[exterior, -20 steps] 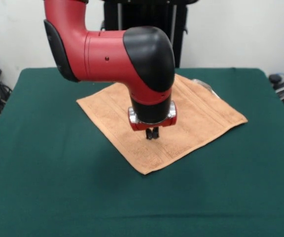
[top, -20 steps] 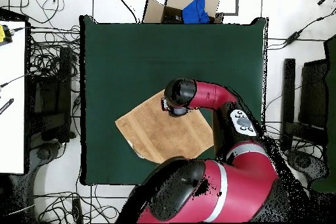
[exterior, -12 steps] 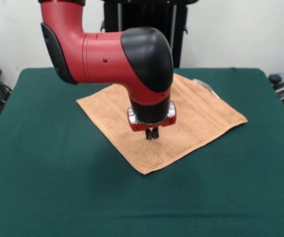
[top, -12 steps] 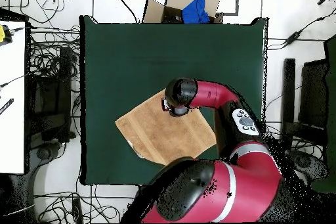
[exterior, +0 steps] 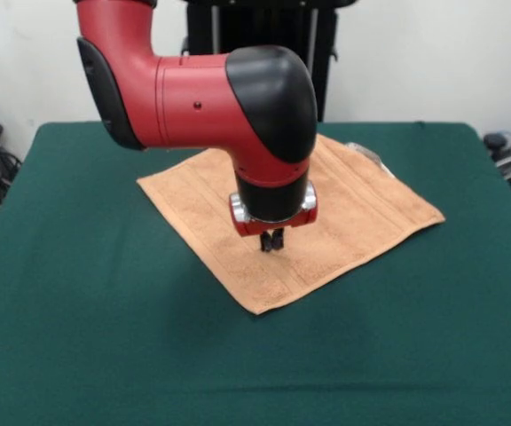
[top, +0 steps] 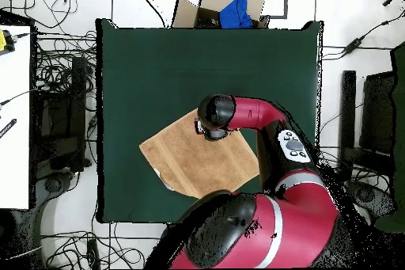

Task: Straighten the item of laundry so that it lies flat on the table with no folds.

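1 towel (exterior: 344, 213) is nearly all we find on the table (exterior: 87, 319), and we read the front view from left to right. At the left we see bare green felt, then the towel's left corner, lying flat against the surface. Past that corner the cloth spreads out as a diamond, 1 corner toward the camera, 1 toward the right, the far one hidden behind the arm. We see woven border bands running along its edges, and the visible cloth looks smooth, with no folds that we can make out. Over the middle of the towel the red and black arm (exterior: 193, 98) comes down, its black elbow and wrist blocking the cloth behind. Below the silver ring at the wrist we see the gripper (exterior: 271, 240), its 2 dark tips pressed close together with nothing between them, pointing straight down above the towel; we cannot tell whether they touch it. Further right the towel runs on to its right corner, and at its far right edge we see a small silvery object (exterior: 366, 153). Beyond that, green felt again.

In the overhead view we find the towel (top: 190, 160) lying slightly toward the robot's side of the table (top: 158, 61), the wrist covering 1 corner
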